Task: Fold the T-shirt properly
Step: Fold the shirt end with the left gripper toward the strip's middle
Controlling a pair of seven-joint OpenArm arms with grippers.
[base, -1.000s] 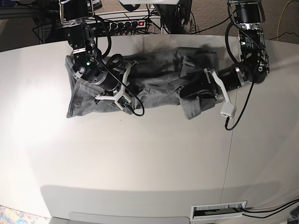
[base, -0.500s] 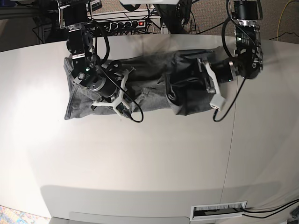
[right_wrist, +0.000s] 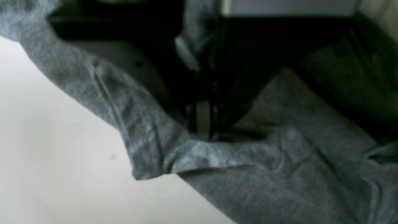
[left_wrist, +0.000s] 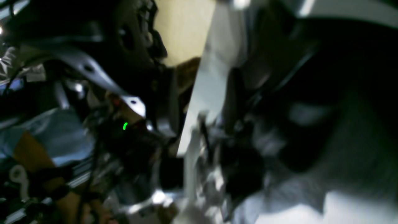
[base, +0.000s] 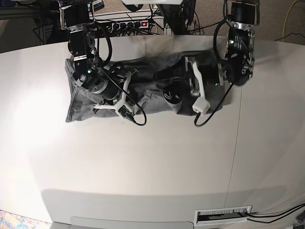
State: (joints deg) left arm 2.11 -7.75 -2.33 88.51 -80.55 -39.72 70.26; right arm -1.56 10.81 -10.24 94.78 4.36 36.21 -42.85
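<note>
Soft wrinkled heather-grey T-shirt lies bunched along the far edge of the pale rounded table, running left to right in the base view.

Vs 1 s ago: the shirt's right end has stayed about where it was. The flap that hung down near the table seam is gone, and the bundle is about as long as before.

Left gripper (right side of base view) has swung in over the shirt's centre. It was pinched on cloth a second ago; its jaws now stand apart and it holds nothing that I can make out. The left wrist view is too blurred to confirm.

Right gripper has barely moved. Its jaws are together, pinched on a fold of the shirt, with fabric draped around them well above the table surface.
</note>
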